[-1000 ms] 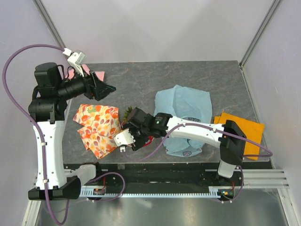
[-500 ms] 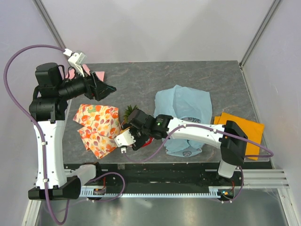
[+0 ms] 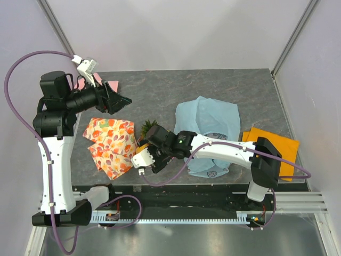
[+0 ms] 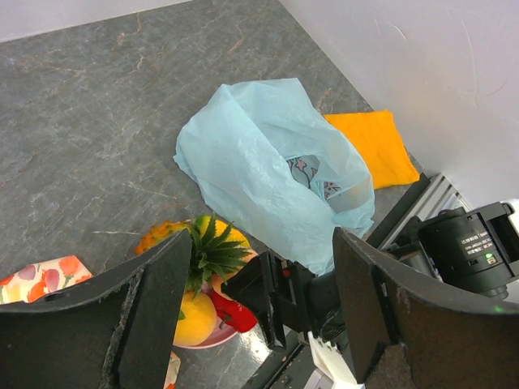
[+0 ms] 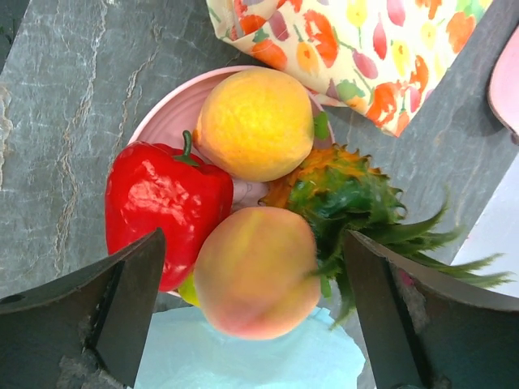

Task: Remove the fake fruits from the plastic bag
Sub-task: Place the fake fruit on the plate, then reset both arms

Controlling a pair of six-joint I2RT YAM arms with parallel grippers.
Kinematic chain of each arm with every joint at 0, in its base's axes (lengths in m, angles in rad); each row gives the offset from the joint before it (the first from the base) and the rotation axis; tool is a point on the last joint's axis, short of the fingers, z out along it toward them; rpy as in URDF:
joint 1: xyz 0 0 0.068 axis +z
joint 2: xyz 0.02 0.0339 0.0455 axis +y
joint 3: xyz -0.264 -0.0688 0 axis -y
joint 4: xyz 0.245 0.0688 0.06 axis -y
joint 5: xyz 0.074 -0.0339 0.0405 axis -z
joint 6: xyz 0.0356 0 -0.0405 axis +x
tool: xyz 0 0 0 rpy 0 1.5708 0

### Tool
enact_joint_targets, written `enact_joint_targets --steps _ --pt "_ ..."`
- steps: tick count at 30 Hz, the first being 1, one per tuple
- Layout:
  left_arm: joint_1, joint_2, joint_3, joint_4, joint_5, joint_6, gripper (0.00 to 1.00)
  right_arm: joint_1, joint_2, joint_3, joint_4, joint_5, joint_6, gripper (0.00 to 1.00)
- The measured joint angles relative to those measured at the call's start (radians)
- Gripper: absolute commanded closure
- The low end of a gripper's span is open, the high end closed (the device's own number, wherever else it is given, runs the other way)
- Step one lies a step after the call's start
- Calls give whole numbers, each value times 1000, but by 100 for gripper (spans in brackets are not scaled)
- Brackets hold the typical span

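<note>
Bench [image 3: 160, 88]: grey and marbled, carrying everything below.
Right arm [image 3: 224, 149]: reaches left and low across the near side of the bag, with its wrist turned down over the plate.
Left arm [image 3: 53, 138]: stands tall at the left edge, its forearm level and pointing right, high above the bench.
Bag [image 3: 208, 120]: light blue and crumpled, slumped right of centre. A cat print shows through the film. Whether anything lies inside cannot be told.
Floral cloth [image 3: 109, 141]: orange and white, folded, left of the plate with one corner at the plate's rim.
Orange cloth [image 3: 279, 146]: lies flat at the right edge, partly under the right arm's base link and just beside the bag.
Plate [image 5: 166, 113]: pink and round, set between the floral cloth and the bag. The bag's edge comes up just beside it.
Pineapple [image 5: 340, 190]: on the plate and outside the bag, lying on its side with its green leaves sticking out past the rim.
Pepper [image 5: 162, 203]: red and glossy, on the plate, touching the orange and the peach.
Peach [image 5: 255, 271]: pink-orange, on the bag side of the plate, resting against the pepper and the pineapple.
Orange [image 5: 255, 121]: yellow-orange ball on the plate, on the side nearest the floral cloth.
Right fingers [image 3: 152, 160]: spread wide and released, gripping nothing. The peach sits under the gap, clear of both.
Left fingers [image 3: 118, 100]: spread wide in the air, with nothing between them.
</note>
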Motion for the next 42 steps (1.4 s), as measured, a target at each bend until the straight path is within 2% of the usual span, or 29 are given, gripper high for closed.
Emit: enact_joint_targets --steps 19,24,27,28,34,37,42 --pt "0 7 0 21 21 -8 22 19 -64 14 -16 -37 40 2" --pt "0 19 19 19 -5 -8 19 21 -79 155 -77 -76 145 2" --pt "0 21 41 12 -56 -6 14 21 -128 256 -81 -64 229 2" --pt "0 21 48 10 -78 -3 3 21 -156 277 -80 -55 255 2" --pt "18 5 60 -11 -183 21 1 3 -359 276 -34 129 459 2" --pt "65 -26 35 -10 -229 21 1 -143 -438 232 6 188 636 2" --pt "95 -87 -55 -11 -291 27 1 -555 -459 134 6 365 898 2"
